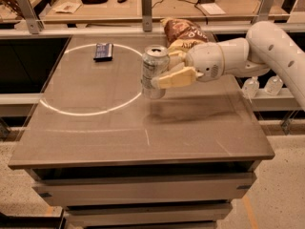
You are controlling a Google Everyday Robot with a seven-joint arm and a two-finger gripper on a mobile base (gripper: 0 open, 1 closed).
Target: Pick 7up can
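silvery 7up can [153,68] gripped upright by the cream jaws, held above the grey table [95,128].

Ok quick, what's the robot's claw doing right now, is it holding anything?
Gripper: shut on the 7up can, holding it upright over the table, near the crisp bag.

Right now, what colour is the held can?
Silvery-white can, faint green markings, in the gripper above the table; camera view.
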